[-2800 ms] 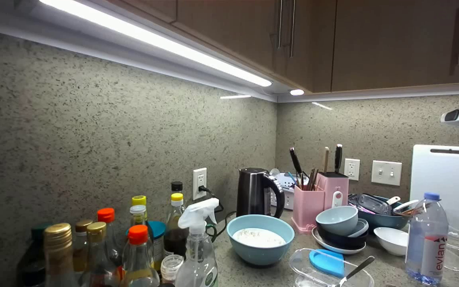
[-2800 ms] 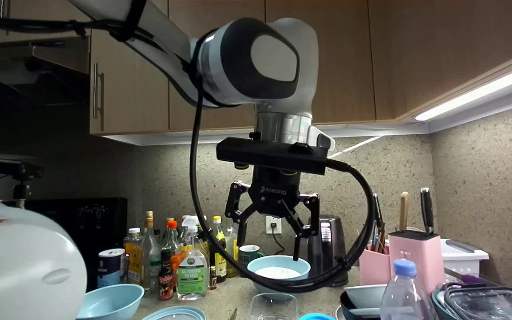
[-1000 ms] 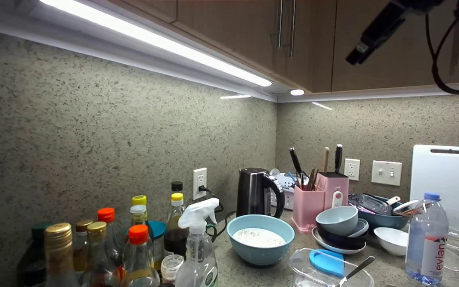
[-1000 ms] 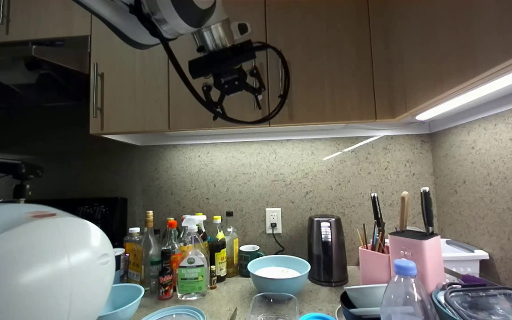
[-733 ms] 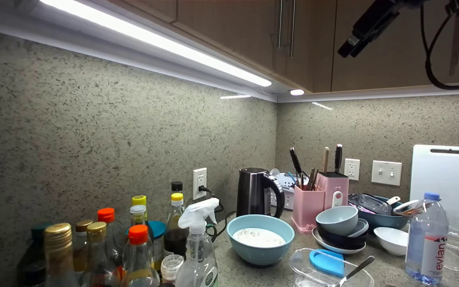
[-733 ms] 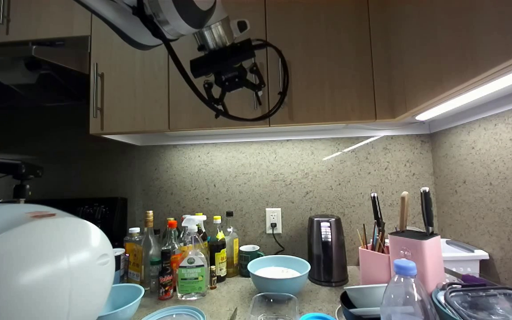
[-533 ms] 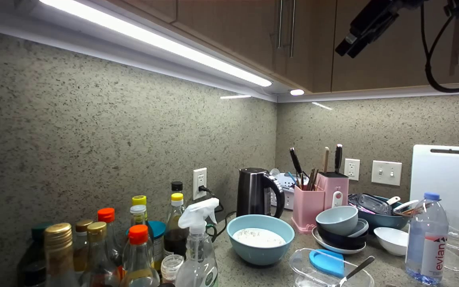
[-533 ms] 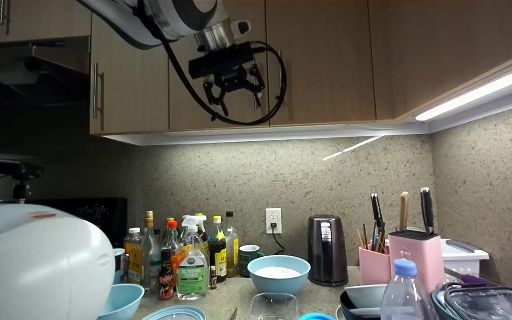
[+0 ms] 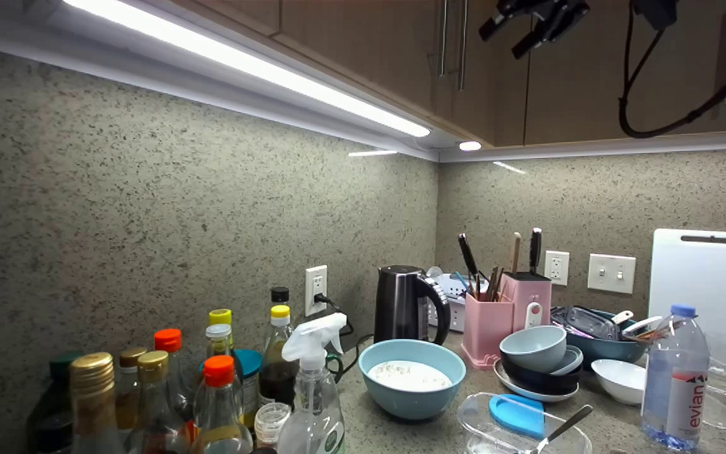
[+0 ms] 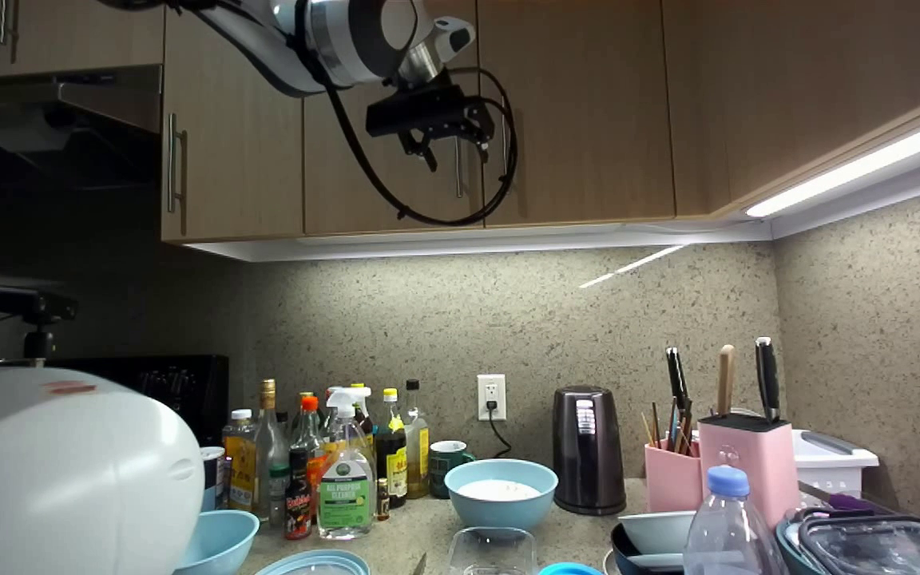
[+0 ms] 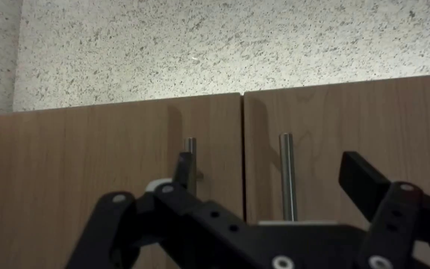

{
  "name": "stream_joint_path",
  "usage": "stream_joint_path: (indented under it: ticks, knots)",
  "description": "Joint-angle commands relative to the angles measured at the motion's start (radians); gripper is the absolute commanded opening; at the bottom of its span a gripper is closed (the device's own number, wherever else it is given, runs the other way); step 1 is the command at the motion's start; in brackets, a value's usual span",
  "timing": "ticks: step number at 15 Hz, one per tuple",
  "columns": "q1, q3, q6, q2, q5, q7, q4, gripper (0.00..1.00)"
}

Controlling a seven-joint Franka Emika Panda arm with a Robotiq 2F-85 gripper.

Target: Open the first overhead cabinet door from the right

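The overhead cabinet's right door (image 10: 588, 112) is closed, with an upright metal bar handle (image 10: 505, 132). The left door (image 10: 388, 184) beside it is closed, with its own handle (image 10: 458, 172). My gripper (image 10: 458, 158) is open and empty at handle height in front of the doors, tilted toward them. It also shows in an exterior view (image 9: 503, 41), apart from the handles (image 9: 462, 47). In the upside-down wrist view, the left door's handle (image 11: 287, 175) shows between the fingertips (image 11: 268, 158). The right door's handle (image 11: 191, 144) is partly hidden behind one finger.
A black cable loop (image 10: 512, 152) hangs beside the gripper. A side cabinet (image 10: 827, 96) meets the doors at the corner. Below on the counter stand bottles (image 10: 344, 471), a bowl (image 10: 500, 511), a kettle (image 10: 588, 447) and a knife block (image 10: 747, 463).
The arm has risen from low over the counter to the cabinet doors. In the last half second the gripper has moved up and closer to the doors, tilting toward them. The doors have not moved.
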Motion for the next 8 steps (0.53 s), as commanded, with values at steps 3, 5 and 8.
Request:
stream_joint_path:
  ticks: [3, 5, 8]
  knots:
    - [-0.016, 0.011, -0.002, 0.012, 0.011, -0.003, 0.017, 1.00]
    - [-0.019, 0.000, 0.013, 0.049, 0.018, 0.002, 0.051, 1.00]
    - [-0.012, -0.032, 0.002, 0.103, 0.037, -0.005, 0.126, 1.00]
